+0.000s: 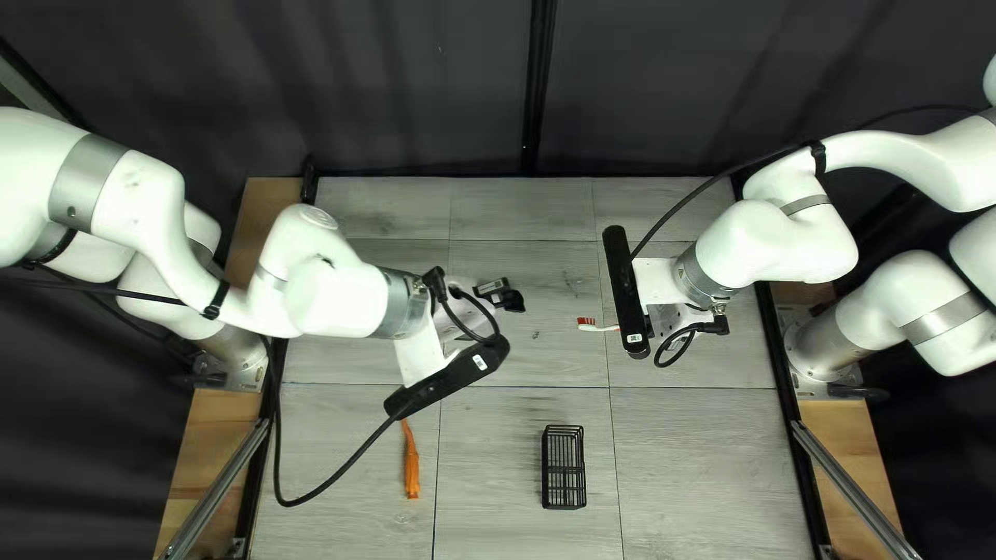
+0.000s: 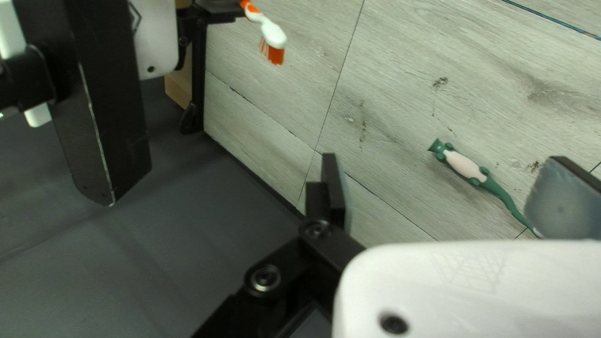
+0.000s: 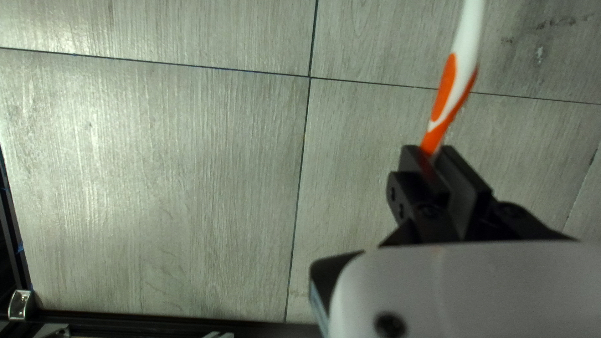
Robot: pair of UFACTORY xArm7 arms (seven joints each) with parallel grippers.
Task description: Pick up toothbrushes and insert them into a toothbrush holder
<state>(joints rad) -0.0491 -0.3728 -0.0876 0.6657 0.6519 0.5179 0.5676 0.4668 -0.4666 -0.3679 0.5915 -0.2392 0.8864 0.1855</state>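
My left gripper (image 1: 502, 295) is over the table's middle; in the left wrist view the left gripper (image 2: 446, 195) stands wide open, nothing held. A green-and-pink toothbrush (image 2: 464, 166) lies on the table beyond its fingers, unseen from above. My right gripper (image 1: 628, 296), fingertips hidden from above, holds an orange-and-white toothbrush (image 1: 599, 327), head pointing away; in the right wrist view the right gripper (image 3: 436, 156) is shut on this toothbrush's (image 3: 464, 53) orange end. An orange toothbrush (image 1: 412, 467) lies partly hidden by my left arm. The black wire holder (image 1: 563, 467) stands near the front.
A black cable (image 1: 342, 472) from my left arm loops over the table's left part, near the orange toothbrush. A dark curtain (image 1: 415, 83) hangs behind the far edge. Metal rails (image 1: 856, 493) run beside the table. The two arms face each other over its middle.
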